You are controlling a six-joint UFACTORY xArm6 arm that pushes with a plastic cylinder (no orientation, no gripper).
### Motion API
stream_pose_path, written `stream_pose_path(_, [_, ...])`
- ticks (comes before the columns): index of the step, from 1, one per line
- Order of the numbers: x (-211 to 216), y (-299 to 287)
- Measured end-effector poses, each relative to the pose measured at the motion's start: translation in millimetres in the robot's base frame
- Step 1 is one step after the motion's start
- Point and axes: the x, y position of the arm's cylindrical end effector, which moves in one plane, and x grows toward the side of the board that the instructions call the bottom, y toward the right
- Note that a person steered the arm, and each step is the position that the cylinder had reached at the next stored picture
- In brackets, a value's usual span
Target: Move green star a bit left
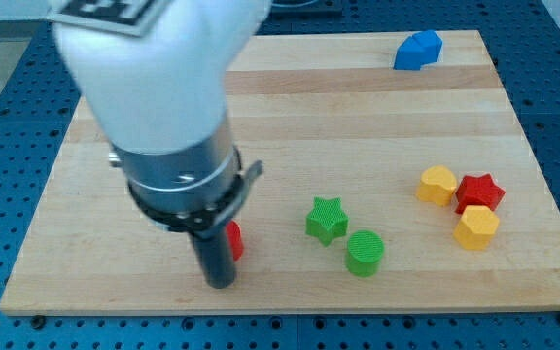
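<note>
The green star (327,219) lies on the wooden board (358,126), below the middle. A green cylinder (365,253) sits just to its lower right, close to it. My tip (220,282) rests on the board to the star's left, roughly a hundred pixels away and a little lower. A red block (233,240) is half hidden behind the rod, touching or nearly touching it on its right side; its shape cannot be made out.
A blue block (417,51) sits at the view's top right. A yellow heart-like block (437,185), a red star (480,192) and a yellow hexagon-like block (475,227) cluster at the right. The arm's white body (154,87) hides the board's upper left.
</note>
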Motion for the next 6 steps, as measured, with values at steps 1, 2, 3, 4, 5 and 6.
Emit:
stream_pose_path(1, [-13, 10])
stream_pose_path(2, [-57, 10])
stream_pose_path(3, [-107, 10])
stream_pose_path(4, [-133, 24])
stream_pose_path(5, [-142, 92])
stream_pose_path(6, [-141, 158])
